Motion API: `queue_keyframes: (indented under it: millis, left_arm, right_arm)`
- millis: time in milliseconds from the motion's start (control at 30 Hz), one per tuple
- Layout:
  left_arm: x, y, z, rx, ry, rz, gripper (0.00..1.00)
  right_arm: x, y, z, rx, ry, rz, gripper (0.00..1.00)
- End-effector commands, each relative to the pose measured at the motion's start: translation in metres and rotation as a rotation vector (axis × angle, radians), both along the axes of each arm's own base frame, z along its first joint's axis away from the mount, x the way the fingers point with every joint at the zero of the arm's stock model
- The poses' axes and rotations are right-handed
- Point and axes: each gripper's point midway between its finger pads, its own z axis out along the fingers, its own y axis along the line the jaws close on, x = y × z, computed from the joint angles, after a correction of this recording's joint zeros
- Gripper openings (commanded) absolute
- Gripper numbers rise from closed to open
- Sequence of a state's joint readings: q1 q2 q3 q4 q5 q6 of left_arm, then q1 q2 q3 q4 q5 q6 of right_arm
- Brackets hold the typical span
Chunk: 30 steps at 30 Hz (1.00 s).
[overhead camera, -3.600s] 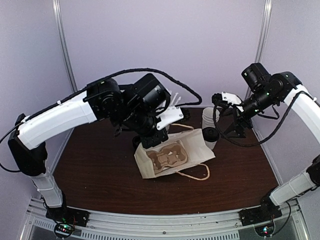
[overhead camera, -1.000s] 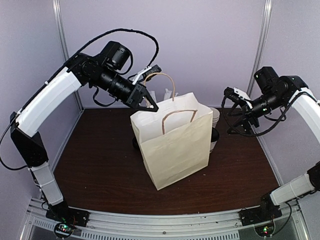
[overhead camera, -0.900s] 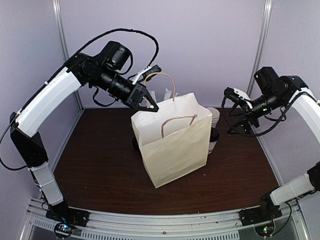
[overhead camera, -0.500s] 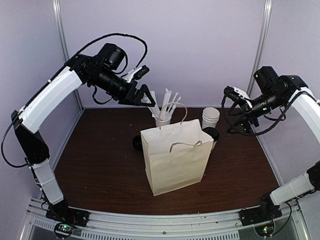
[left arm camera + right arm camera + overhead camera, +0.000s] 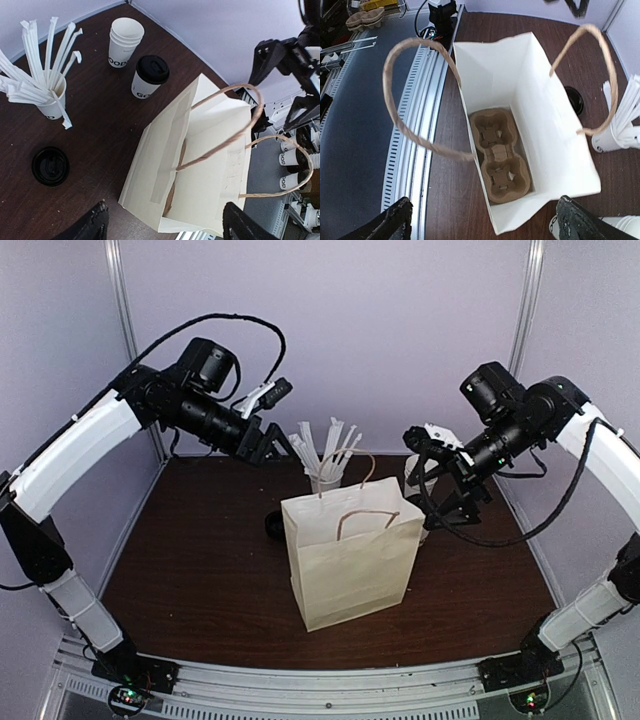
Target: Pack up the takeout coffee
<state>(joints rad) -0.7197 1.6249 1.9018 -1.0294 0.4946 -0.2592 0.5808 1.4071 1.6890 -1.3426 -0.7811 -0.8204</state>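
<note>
Brown pulp carrier [image 5: 501,162] lies flat on the bottom of the paper bag [image 5: 350,560], which stands upright and open-mouthed on the table [image 5: 200,570]. The coffee [image 5: 149,76], lid on, stands just behind the bag's right side, with the cup stack [image 5: 124,41] beyond it, the straw cup [image 5: 52,97] behind the bag's left side and a loose lid [image 5: 50,166] by its left. The left gripper [image 5: 280,420] hangs high above and left of the bag, and the right gripper [image 5: 432,475] hovers to the bag's upper right, angled down at its mouth, each with jaws spread wide and holding nothing.
</note>
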Motion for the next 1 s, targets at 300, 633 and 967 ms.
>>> queue_keyframes:
  millis: [300, 633, 967]
  left_arm:
    - [-0.002, -0.064, 0.012, -0.095, -0.204, -0.165, 0.71]
    - [0.020, -0.088, 0.025, -0.100, -0.228, -0.179, 0.00]
    - [0.018, -0.066, 0.130, -0.253, -0.451, -0.077, 0.00]
  right_arm:
    - [-0.017, 0.066, 0.026, 0.029, -0.066, 0.147, 0.84]
    - [-0.012, 0.074, 0.065, 0.102, -0.148, 0.109, 0.00]
    - [-0.008, 0.079, 0.161, 0.306, -0.328, 0.087, 0.00]
